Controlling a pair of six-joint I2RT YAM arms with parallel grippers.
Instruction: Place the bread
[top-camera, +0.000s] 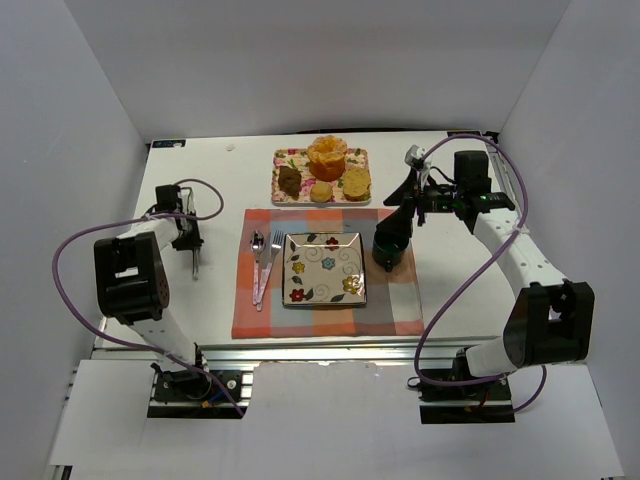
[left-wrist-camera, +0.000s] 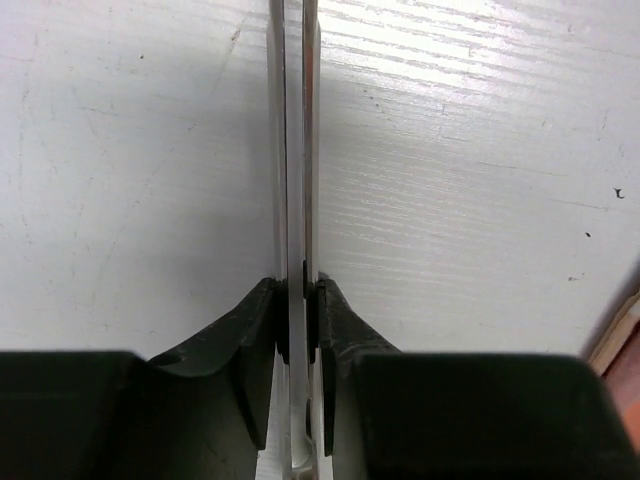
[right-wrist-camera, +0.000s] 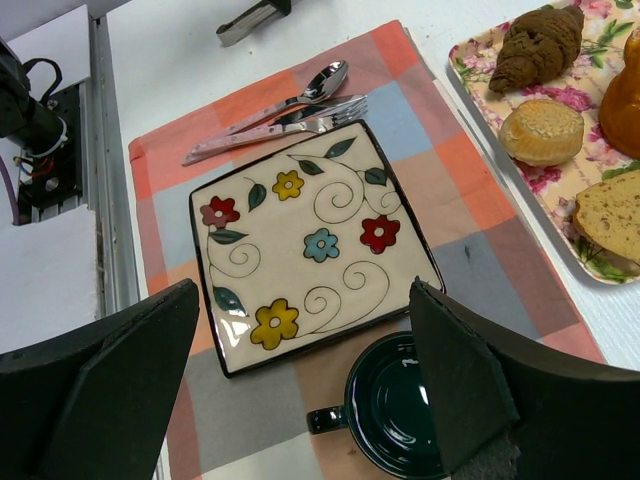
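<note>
Right wrist view shows the bread on the flowered tray (right-wrist-camera: 555, 180) beyond the placemat (right-wrist-camera: 470, 200), well apart from the square plate (right-wrist-camera: 310, 250): a brown roll (right-wrist-camera: 535, 45), a round bun (right-wrist-camera: 541, 131) and a seeded slice (right-wrist-camera: 612, 220), and we cannot tell which one is meant. We judge all three light, soft and easily crushed, so we would pinch gently across the middle. Only the brown roll has a clear long axis, lying across the tray's short width with one end toward the placemat. Our right gripper (right-wrist-camera: 305, 330) hangs wide open above the dark mug (right-wrist-camera: 400, 420), while our left gripper (left-wrist-camera: 297, 300) is clamped on long metal tongs (left-wrist-camera: 295, 150) over the white table (left-wrist-camera: 450, 200).
</note>
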